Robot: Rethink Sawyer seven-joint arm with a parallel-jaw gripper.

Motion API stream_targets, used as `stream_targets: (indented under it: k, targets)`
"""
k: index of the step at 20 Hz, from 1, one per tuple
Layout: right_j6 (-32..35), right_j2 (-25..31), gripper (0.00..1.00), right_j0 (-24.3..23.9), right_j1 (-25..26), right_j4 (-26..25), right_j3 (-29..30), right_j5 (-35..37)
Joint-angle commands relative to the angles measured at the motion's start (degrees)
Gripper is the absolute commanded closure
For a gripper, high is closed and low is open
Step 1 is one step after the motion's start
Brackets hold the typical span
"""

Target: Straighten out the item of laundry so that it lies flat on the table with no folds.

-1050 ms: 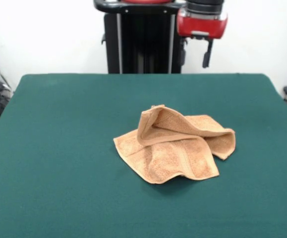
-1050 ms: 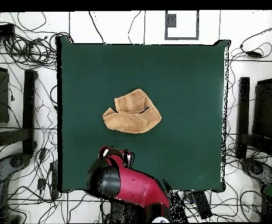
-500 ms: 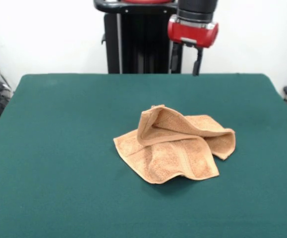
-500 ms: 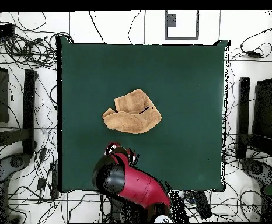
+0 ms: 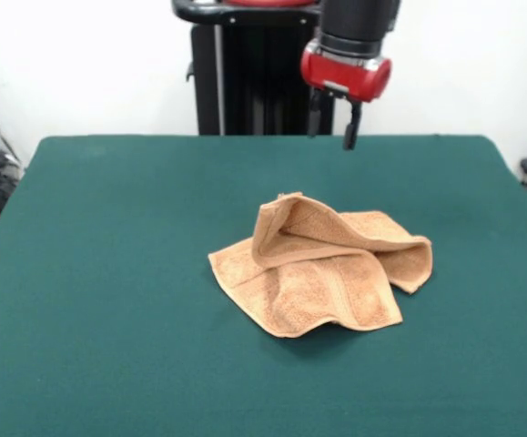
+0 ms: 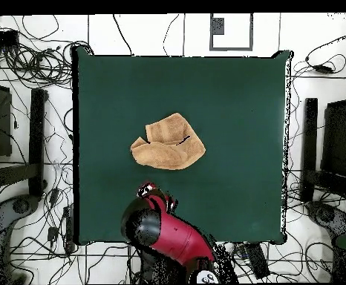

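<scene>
Orange-tan terry cloth, the towel [image 5: 322, 267] lies crumpled near the middle of the counter [image 5: 108, 273], well apart from the end effector [image 5: 332, 118] and closer to the camera in the front view. One flap is folded up and over itself, forming a raised hollow ridge, while a lower layer spreads flat beneath it with a woven band stripe showing. In the overhead view the towel [image 6: 168, 142] sits just beyond the end effector [image 6: 155, 194], which hangs above the dark green counter [image 6: 235, 111] near its robot-side edge. Two dark fingers [image 5: 349, 126] point down with a gap between them, released and holding nothing.
</scene>
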Motion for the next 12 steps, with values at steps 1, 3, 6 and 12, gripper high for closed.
stream_targets:
  k: [1,3,6,12]
  targets:
    - [16.94,0.85,0.00,1.36,2.08,4.47,1.50,-3.70]
    - [16.87,0.67,0.00,1.04,2.68,4.48,0.91,-3.53]
    - [16.64,0.97,0.00,0.10,3.68,3.93,0.10,-3.85]
    - [16.21,-0.45,0.00,0.65,6.42,4.87,-2.42,-2.99]
